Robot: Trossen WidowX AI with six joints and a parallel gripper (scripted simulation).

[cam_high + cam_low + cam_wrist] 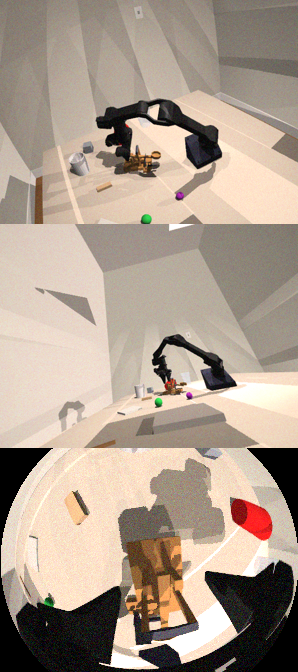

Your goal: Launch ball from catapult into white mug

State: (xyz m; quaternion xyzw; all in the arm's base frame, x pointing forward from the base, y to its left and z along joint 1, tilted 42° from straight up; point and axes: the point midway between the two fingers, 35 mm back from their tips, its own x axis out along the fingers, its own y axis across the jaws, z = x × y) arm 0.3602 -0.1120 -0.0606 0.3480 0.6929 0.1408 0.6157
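Observation:
The brown wooden catapult (138, 166) (172, 392) (154, 560) stands on the table; its round cup (156, 154) (183, 383) sticks out toward the arm's base, with no ball seen in it. My gripper (127, 158) (167, 381) (165, 584) is open and empty, pointing down just over the catapult's end away from that cup. The white mug (80, 164) (139, 391) stands upright beyond that end. A purple ball (179, 195) (189, 396) and a larger green ball (146, 219) (158, 402) (49, 602) lie on the table, apart from the catapult.
A red cylinder (166, 385) (257, 520) stands behind the catapult. A grey cube (88, 147) (150, 389) sits near the mug. A wooden block (104, 187) (147, 398) (76, 508) lies in front of the mug. A flat white slab (129, 410) lies nearer the exterior camera.

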